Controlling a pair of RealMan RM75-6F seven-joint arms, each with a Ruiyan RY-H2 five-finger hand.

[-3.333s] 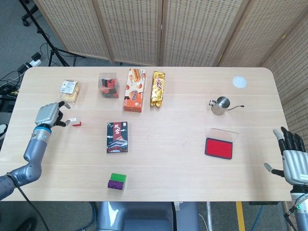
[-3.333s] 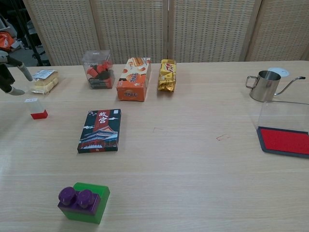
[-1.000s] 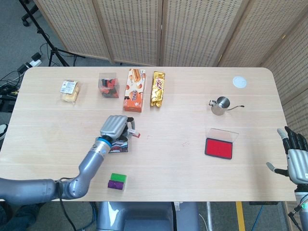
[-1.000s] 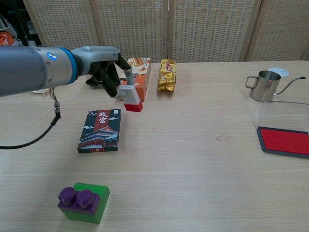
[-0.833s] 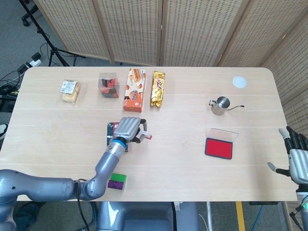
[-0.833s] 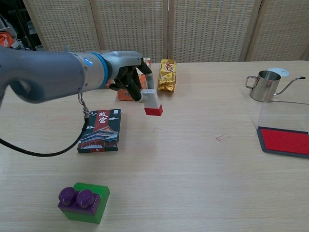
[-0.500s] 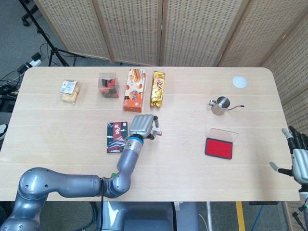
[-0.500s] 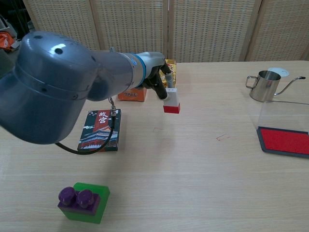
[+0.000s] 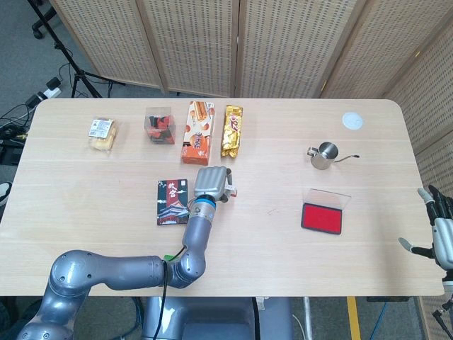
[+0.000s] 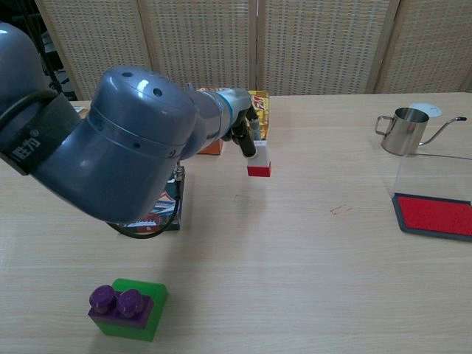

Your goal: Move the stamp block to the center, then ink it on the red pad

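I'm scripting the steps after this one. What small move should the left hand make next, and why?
Probably lower the stamp straight down and set it on the table. The left hand holds it by its pale upper part, red base down, near the table's middle and, as far as the chest view shows, just clear of the surface. The red pad lies well off to the right, so centering over it likely doesn't come first.

My own left arm (image 10: 110,140) hides most of the dark box (image 10: 158,214) in the chest view. The red pad (image 10: 435,215) runs off that picture's right edge. My right hand (image 9: 440,239) (fingers spread) is cut at the head view's edge.
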